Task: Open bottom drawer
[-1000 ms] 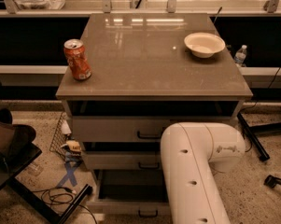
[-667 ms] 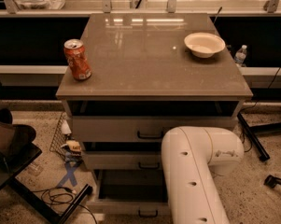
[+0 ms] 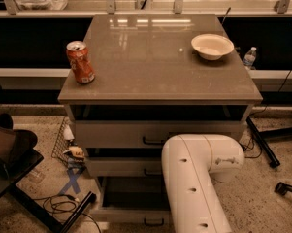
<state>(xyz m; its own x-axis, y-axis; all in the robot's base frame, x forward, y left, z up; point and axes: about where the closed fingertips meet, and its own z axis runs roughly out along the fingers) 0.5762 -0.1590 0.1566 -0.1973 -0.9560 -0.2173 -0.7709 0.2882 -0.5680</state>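
The table (image 3: 155, 81) has a glossy grey-brown top holding an orange can (image 3: 80, 62) at the left edge and a pale bowl (image 3: 212, 46) at the back right. Its bottom drawer (image 3: 121, 215) sits lowest at the front, with dark space showing above its front panel. The white arm (image 3: 194, 178) bends in front of the drawers and hides the end effector, so its grip cannot be told. On the speckled floor (image 3: 262, 203) lie a blue tape cross (image 3: 73, 181) and cables (image 3: 60, 205).
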